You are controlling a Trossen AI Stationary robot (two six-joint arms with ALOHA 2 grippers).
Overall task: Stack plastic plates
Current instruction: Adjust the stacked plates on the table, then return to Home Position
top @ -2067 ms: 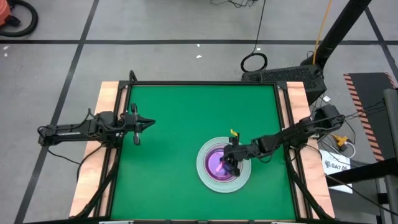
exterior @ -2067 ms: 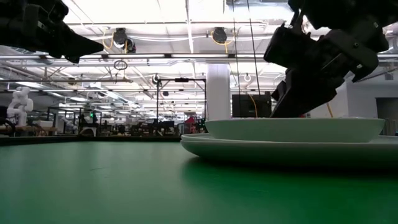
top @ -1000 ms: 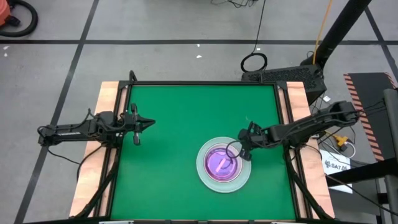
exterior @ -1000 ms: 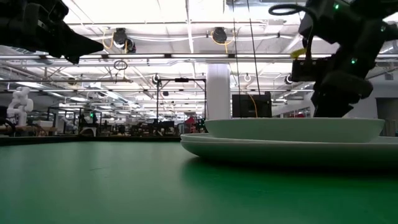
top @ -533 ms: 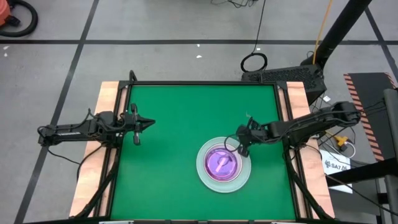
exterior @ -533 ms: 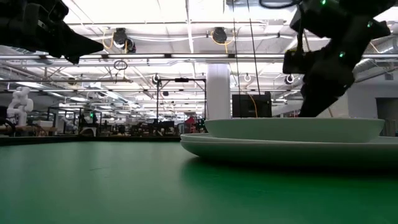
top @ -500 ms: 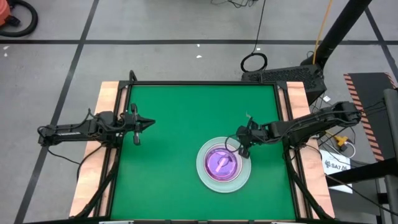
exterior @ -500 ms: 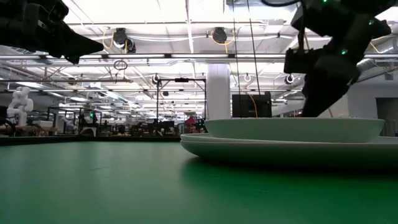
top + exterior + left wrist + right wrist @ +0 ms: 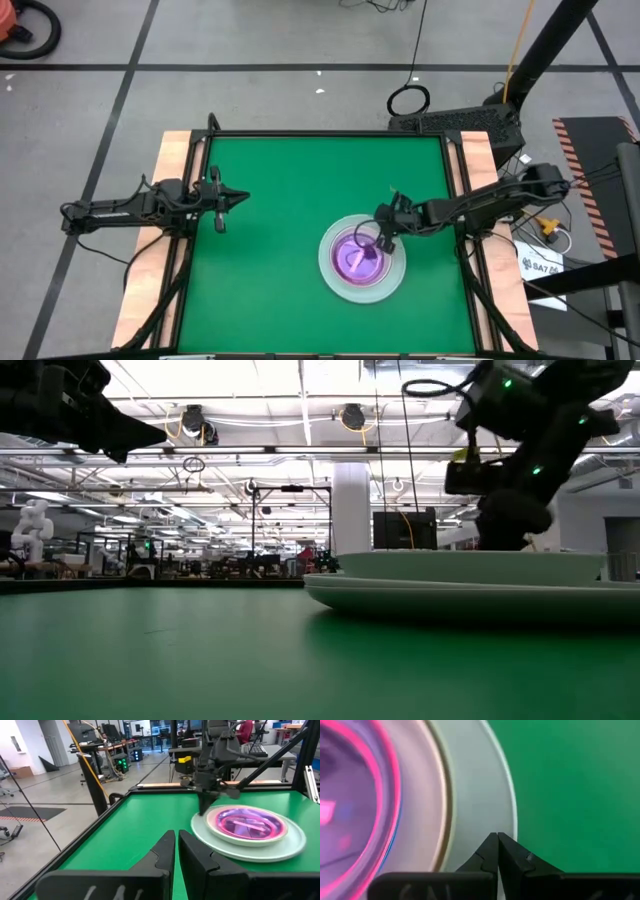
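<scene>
From table height I see the green desk (image 9: pixel 180 660) stretching flat toward me, bare in the near part. Beyond its far edge opens a large hall with bright ceiling lights, a white column, racks and workstations. From above, the desk has pale wooden side strips and stands on a grey floor marked with dark lines; a cable loop lies on the floor behind it.

The plastic plates (image 9: pixel 362 264) sit as one stack on the right half of the desk, nearer the front edge than the back. A large pale grey plate (image 9: pixel 295 840) is at the bottom, a smaller pale plate (image 9: pixel 427 795) rests inside it, and a pink plate (image 9: pixel 247 822) with a violet sheen lies in the middle on top. From table height the stack reads as two shallow rims, one on the other.

My right pincer (image 9: pixel 381 235) is down at the back right rim of the stack. In its wrist view its two fingers are pressed tip to tip with nothing between them, and the tips (image 9: pixel 496 841) sit over the outer rim of the grey plate, right at its edge with the green surface beside it. I cannot tell whether they touch the plate.

My left pincer (image 9: pixel 222 199) waits over the left edge of the desk, well apart from the plates, its fingers (image 9: pixel 167 851) close together with only a slit between them and holding nothing.
</scene>
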